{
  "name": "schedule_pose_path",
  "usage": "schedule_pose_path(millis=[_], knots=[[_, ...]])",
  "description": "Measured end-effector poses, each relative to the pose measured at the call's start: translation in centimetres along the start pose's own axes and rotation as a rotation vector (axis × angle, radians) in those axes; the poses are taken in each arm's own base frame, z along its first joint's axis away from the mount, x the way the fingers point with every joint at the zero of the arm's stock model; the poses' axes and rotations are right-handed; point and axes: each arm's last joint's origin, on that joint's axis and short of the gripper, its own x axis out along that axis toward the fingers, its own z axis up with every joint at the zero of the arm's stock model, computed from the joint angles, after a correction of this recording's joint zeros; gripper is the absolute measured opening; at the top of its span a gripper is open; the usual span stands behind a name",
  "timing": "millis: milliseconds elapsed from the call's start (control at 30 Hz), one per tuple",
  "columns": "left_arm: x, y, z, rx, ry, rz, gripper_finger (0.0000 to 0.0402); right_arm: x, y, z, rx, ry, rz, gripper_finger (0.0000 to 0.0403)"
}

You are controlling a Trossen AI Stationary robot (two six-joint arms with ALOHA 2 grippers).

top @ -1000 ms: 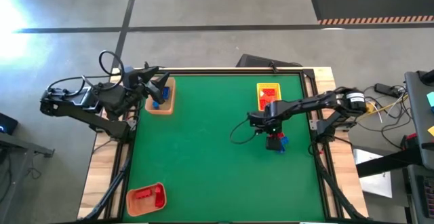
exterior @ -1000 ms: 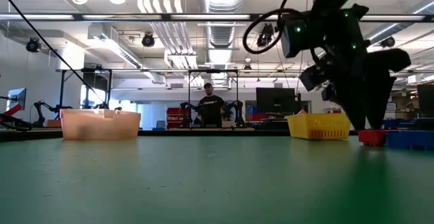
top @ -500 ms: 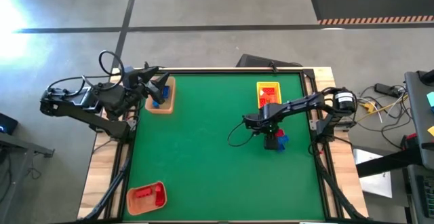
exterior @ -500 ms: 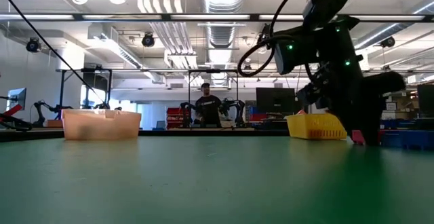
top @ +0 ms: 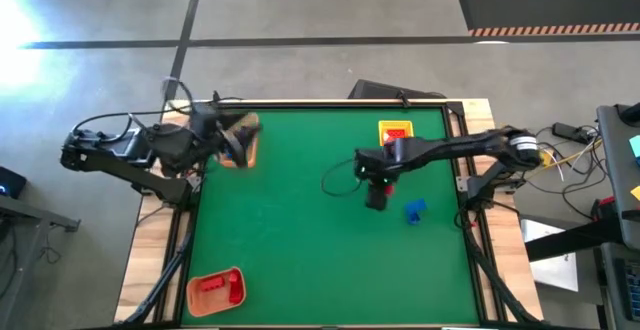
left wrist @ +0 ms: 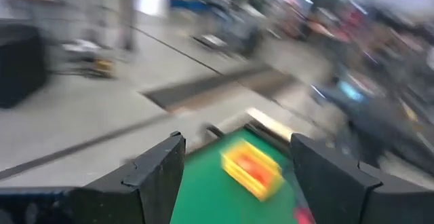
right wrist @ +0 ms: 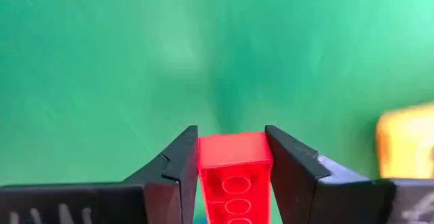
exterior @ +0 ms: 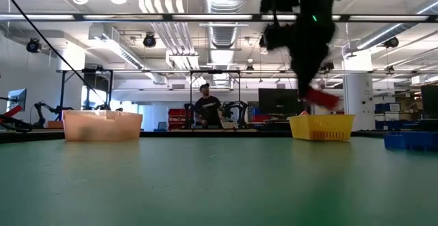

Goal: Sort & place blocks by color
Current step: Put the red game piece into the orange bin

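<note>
My right gripper (top: pixel 375 196) hangs above the table's middle right, shut on a red brick (right wrist: pixel 234 166). The brick also shows in the low view (exterior: pixel 320 98), well above the table. A blue brick (top: pixel 414 211) lies flat on the green table just to its right. The yellow tray (top: pixel 396 136) holds red bricks at the far right. My left gripper (top: pixel 238 142) is open and empty over the tan tray (top: pixel 246 150) at the far left, hiding what lies in the tray. The orange tray (top: pixel 216 289) with red bricks stands at the near left. My right gripper pinches the red brick by its two long sides (right wrist: pixel 203 163) between its two fingers (right wrist: pixel 178 163). The fingers lie along the brick, and its studded face shows between them. The brick is lifted clear of the table and looks tilted in the low view.
The green table top (top: pixel 300 230) lies open between the trays. A dark cable loops off my right arm (top: pixel 335 178). Beyond the far edge a person (exterior: pixel 204 106) stands in the room. The same blue brick shows at the low view's right (exterior: pixel 409 140).
My right gripper has risen from beside the blue brick and gone toward the table's left, taking the red brick up clear of the table. The blue brick has stayed on the table. My left gripper has swung over the tan tray.
</note>
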Motion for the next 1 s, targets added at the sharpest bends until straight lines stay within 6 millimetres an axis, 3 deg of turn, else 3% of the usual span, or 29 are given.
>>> schedule_pose_path(millis=[100,233,400,633,1000], knots=[[0.9,-1.4,-1.3,0.089,0.111,-0.178,0.0248,-4.1,0.5,1.7,0.065,-0.33,0.079,0.0125],[2.7,-3.6,-3.5,0.159,0.254,-0.343,0.0248,-8.8,1.0,2.6,0.143,-0.81,0.236,0.0125],[5.6,-6.1,-6.2,0.188,0.303,-0.354,0.0248,-11.2,1.8,2.3,0.164,-1.221,0.436,0.0125],[9.1,-8.4,-7.3,0.085,0.234,-0.489,0.0248,-11.0,3.4,2.1,0.139,-1.341,0.542,0.0125],[11.0,-9.2,-7.9,0.021,0.21,-0.568,0.0248,-11.8,4.0,2.6,0.11,-1.383,0.565,0.0125]])
